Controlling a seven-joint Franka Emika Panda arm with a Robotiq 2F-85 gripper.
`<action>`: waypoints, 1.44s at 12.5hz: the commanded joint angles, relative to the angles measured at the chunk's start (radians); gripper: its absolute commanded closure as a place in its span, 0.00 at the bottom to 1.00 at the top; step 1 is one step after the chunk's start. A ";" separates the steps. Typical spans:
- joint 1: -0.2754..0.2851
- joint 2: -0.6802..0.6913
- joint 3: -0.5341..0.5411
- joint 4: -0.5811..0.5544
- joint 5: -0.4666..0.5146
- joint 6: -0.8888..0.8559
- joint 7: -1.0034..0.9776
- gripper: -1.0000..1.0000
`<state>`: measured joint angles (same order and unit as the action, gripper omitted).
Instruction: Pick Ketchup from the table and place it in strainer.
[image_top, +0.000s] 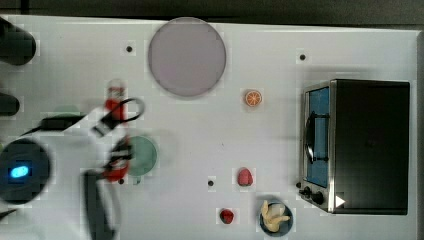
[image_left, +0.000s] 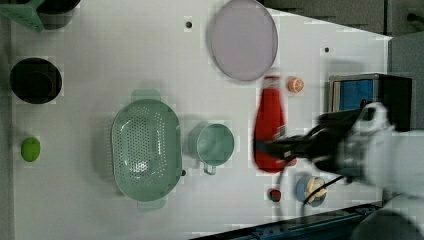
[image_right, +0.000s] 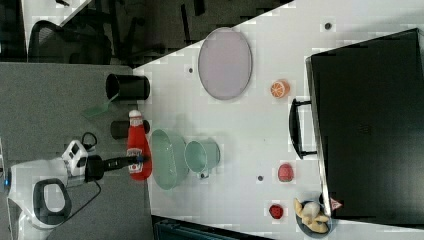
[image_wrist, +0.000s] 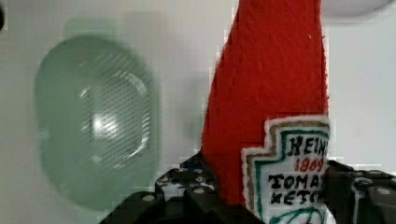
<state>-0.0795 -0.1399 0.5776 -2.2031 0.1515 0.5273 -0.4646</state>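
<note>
carry step: gripper (image_left: 280, 148) clamps ketchup (image_left: 269, 125) aloft (label end held); next, shift over strainer (image_left: 146, 149), release.

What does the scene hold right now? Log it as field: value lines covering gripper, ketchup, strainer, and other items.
gripper: gripper shut on the Ketchup bottle, lifted off the table
ketchup: red, whitish cap, label readable in the wrist view, not yet in the strainer
strainer: mint-green strainer, nothing inside it
beside strainer: green cup
other items: grey plate, orange slice, toaster oven, two red strawberries, lime
</note>
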 joint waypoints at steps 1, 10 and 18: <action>0.037 0.070 0.109 0.000 0.008 0.060 0.252 0.36; 0.054 0.410 0.227 -0.004 -0.150 0.399 0.530 0.32; 0.036 0.457 0.224 -0.001 -0.152 0.470 0.565 0.00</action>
<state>-0.0359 0.4043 0.7783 -2.2246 -0.0064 0.9912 0.0342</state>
